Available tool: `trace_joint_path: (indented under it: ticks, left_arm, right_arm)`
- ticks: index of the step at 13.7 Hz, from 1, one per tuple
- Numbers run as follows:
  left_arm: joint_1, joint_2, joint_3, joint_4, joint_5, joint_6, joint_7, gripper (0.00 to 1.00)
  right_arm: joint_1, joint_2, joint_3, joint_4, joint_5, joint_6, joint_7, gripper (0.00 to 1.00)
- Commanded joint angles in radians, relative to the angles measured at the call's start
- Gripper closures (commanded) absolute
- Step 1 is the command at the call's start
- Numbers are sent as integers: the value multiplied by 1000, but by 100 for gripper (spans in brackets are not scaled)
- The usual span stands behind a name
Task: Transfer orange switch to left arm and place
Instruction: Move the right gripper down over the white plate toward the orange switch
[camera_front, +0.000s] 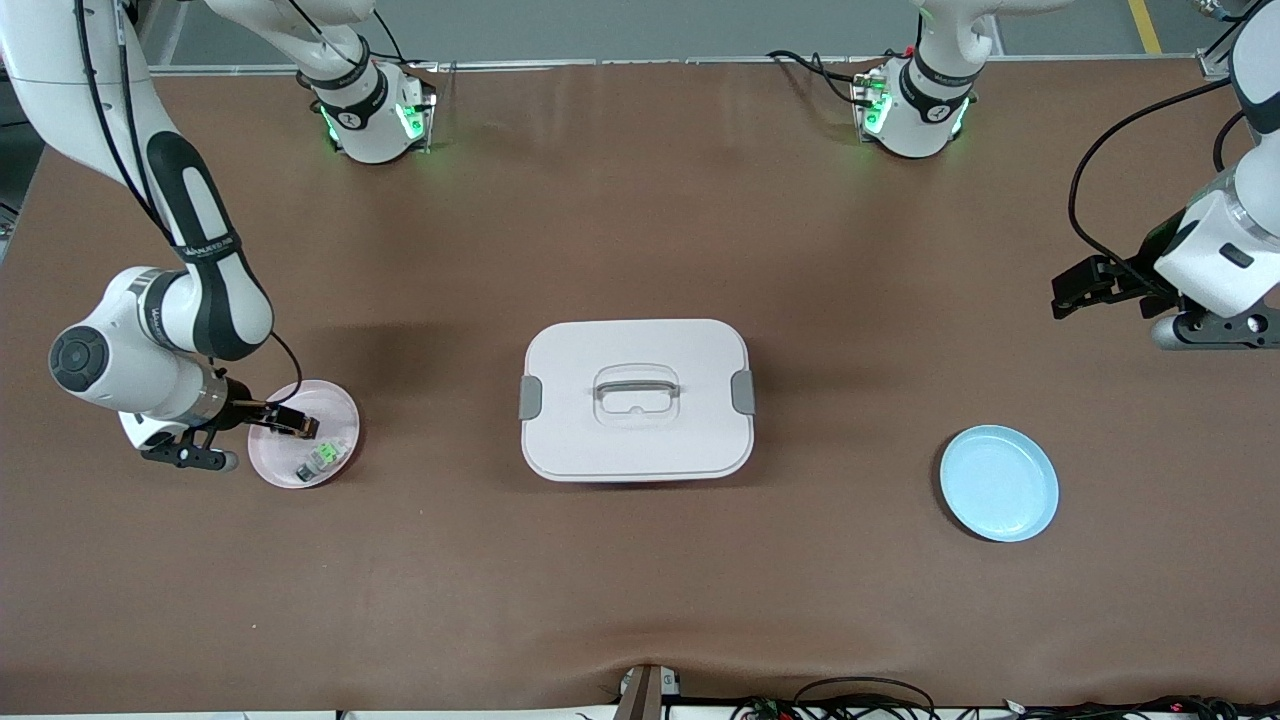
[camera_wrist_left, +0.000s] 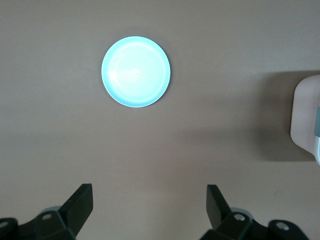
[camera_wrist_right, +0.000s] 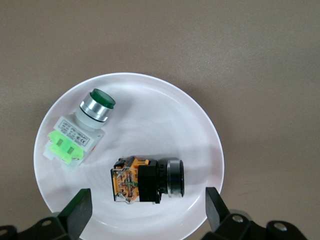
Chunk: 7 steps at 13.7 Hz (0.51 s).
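The orange switch (camera_wrist_right: 147, 180), black with an orange end, lies on its side on a pink plate (camera_wrist_right: 165, 100) at the right arm's end of the table. My right gripper (camera_wrist_right: 147, 199) is open just over it, with one finger on each side and no contact. In the front view the right gripper (camera_front: 300, 427) hides most of the switch. My left gripper (camera_front: 1062, 292) waits open and empty above bare table at the left arm's end, as the left wrist view (camera_wrist_left: 149, 192) shows. The white box (camera_front: 600, 440) stands mid-table between the arms.
A green-and-white part (camera_wrist_right: 80, 130) lies on the same pink plate (camera_front: 340, 410), beside the switch. An empty blue plate (camera_front: 998, 483) sits toward the left arm's end, nearer the front camera than the left gripper; it also shows in the left wrist view (camera_wrist_left: 135, 71).
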Motion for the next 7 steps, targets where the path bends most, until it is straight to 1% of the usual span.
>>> trace_joint_path:
  ticks: [1, 5, 7]
  left_arm:
    - [4, -6, -4, -24, 18, 22, 13, 0]
    - [4, -9, -6, -27, 18, 22, 13, 0]
    - [4, -7, -6, -27, 18, 22, 11, 0]
  right_arm:
    - [-1, 18, 8, -3, 15, 38, -14, 0]
    - [0, 28, 8, -2, 15, 43, -15, 0]
    - [0, 41, 8, -2, 14, 67, -15, 0]
